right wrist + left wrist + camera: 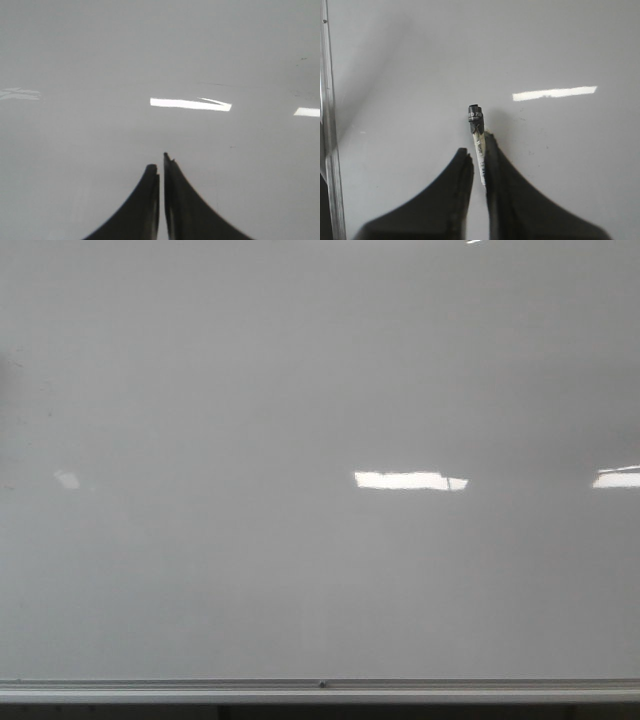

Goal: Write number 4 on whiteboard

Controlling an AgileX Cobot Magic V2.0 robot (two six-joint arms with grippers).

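The whiteboard (300, 390) fills the front view, glossy pale grey, with a silver rail (320, 689) along its lower edge. No black marker lines show on it; the number 4 is not in view. Neither gripper shows in the front view. In the left wrist view my left gripper (479, 150) is shut on a white marker (479, 145) with a black tip (474, 114) that points at the board (545, 45). In the right wrist view my right gripper (160, 167) is shut and empty, facing the bare board (150, 50).
Bright white light reflections lie on the board (410, 480) (617, 478). The board's metal frame edge (329, 125) runs along one side of the left wrist view. A few faint specks mark the board (300, 60).
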